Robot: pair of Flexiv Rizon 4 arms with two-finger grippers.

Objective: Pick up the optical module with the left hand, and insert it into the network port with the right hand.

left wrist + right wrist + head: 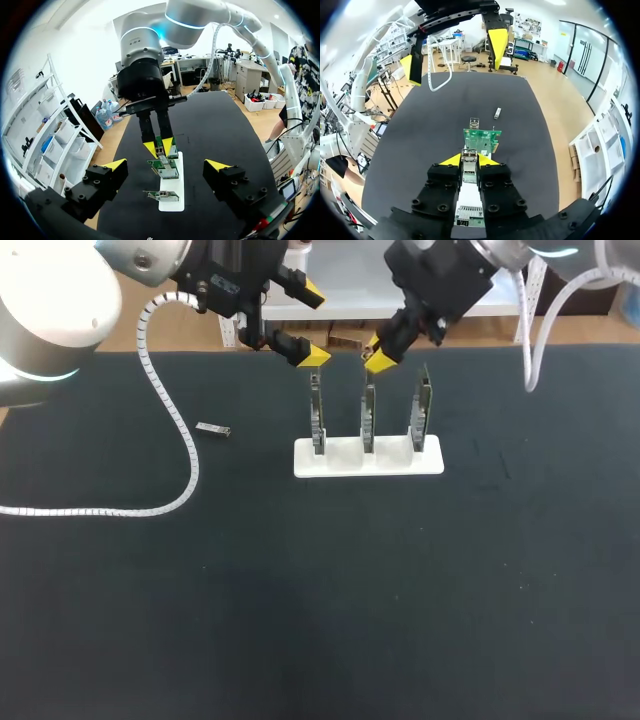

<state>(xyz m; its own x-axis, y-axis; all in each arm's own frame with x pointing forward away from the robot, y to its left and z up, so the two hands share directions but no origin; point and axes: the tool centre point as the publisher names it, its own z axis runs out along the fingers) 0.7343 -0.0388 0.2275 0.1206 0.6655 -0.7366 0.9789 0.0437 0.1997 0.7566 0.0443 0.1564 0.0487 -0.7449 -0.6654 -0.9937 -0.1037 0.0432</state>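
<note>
Biggest worry first: the white stand (368,458) sits loose on the black table (300,590). A push that is off-line with the port could tip or slide the whole stand, three upright boards and all.

Next, the middle board (368,418). It is thin and held only at its foot, so a sideways nudge from the right gripper (378,358) may flex it and spoil the alignment.

Smallest, the optical module (468,156). The grip takes only a short stretch of it, so if it meets the port rim crooked it could twist or slip between the pads.

Now the poses. The right arm comes in from the far right corner, wrist angled down. Its fingers are pinched on the module just above the middle board's top edge.

The left arm hangs over the far side, near the left board (317,420). The left gripper (310,325) is spread wide and carries nothing, close enough to the right gripper to be a collision risk.

A second small module (213,429) lies flat on the table, well left of the stand.
</note>
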